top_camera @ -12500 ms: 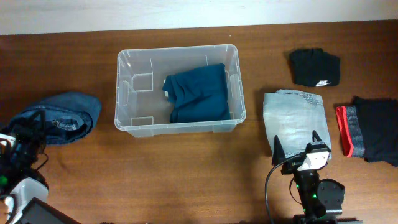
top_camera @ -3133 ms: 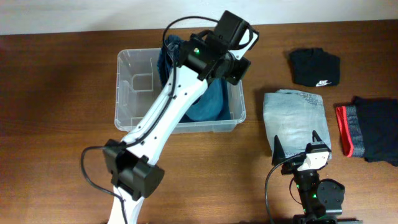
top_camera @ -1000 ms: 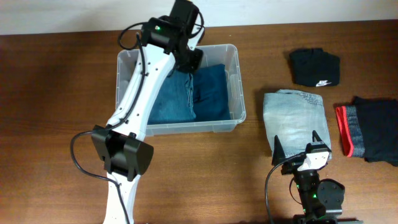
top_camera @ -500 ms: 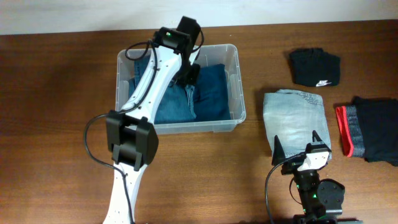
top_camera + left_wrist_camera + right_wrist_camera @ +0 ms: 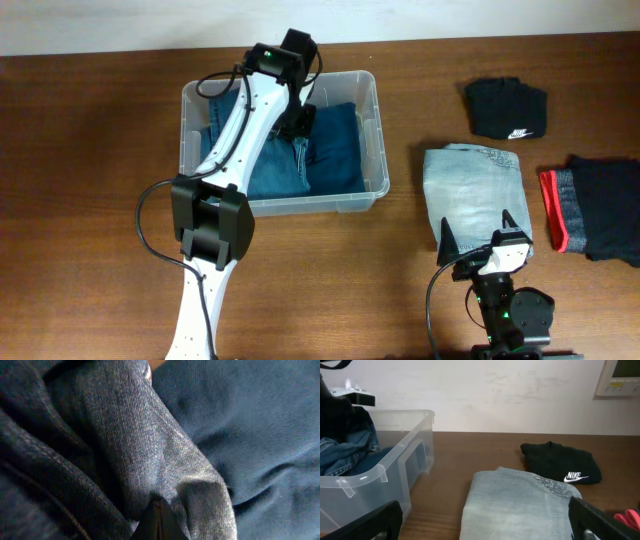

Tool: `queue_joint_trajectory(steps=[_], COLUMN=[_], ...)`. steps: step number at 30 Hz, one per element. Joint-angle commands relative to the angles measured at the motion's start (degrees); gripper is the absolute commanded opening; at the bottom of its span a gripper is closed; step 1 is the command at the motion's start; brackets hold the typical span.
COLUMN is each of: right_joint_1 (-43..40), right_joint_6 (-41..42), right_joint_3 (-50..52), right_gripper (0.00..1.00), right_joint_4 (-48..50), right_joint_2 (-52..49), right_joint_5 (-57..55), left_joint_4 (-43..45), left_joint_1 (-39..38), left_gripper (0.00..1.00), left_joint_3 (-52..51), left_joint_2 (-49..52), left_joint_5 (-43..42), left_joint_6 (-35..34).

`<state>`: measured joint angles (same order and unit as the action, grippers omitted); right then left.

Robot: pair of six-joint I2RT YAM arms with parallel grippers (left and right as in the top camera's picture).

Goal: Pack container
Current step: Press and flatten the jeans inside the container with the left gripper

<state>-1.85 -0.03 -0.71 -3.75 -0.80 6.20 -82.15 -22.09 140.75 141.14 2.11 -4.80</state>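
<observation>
1. Container (image 5: 376,150): the clear plastic bin sits on the wooden table (image 5: 90,270) in the upper centre-left of the overhead frame. In the right wrist view it appears at the left edge.
2. Contents: blue denim jeans (image 5: 265,170) fill the left part of the bin. A teal folded garment (image 5: 338,150) lies just beside them against the right wall.
3. Left gripper (image 5: 300,122): the arm reaches over the bin from the lower left of the frame, and the tool is down among the clothing near the bin's upper middle. The left wrist view is filled with denim folds, with only a dark tip at the bottom centre. The jaws are clenched.
4. Right gripper (image 5: 478,232): it sits at the lower right of the overhead frame, with jaws spread wide and nothing between them.
5. Outside the bin, right of it: folded light-wash jeans (image 5: 472,185), with the right gripper's fingers over their lower edge. A black Nike garment (image 5: 506,108) lies above them. A dark garment with a red band (image 5: 600,205) lies at the right edge.
</observation>
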Motion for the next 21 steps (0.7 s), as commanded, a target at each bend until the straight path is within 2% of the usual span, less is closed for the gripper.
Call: queue_joint_trajectory(steps=[1,7,16,21], right_joint_1=[-0.4,-0.4,-0.4,-0.4], right_joint_6=[-0.2,-0.2,-0.2,-0.2], right_joint_3=[0.4,0.4,0.4,0.4], right_gripper=[0.99,0.99,0.98,0.99], right_joint_4=[0.0,0.0,0.0,0.0], right_joint_2=[0.5,0.5,0.5,0.5], right_joint_5=[0.9,0.9,0.9,0.9], left_joint_4=[-0.1,-0.7,-1.6,-0.5], left_joint_1=[1.1,1.1,1.3,1.3], left_gripper=[0.01,0.01,0.01,0.01], left_joint_3=[4.7,10.4,7.1,4.5], left_joint_2=[-0.4,-5.0,-5.4,-5.4], left_joint_5=[-0.5,-1.2,0.8,8.8], left_joint_6=[-0.8,-0.8,-2.6,-6.8])
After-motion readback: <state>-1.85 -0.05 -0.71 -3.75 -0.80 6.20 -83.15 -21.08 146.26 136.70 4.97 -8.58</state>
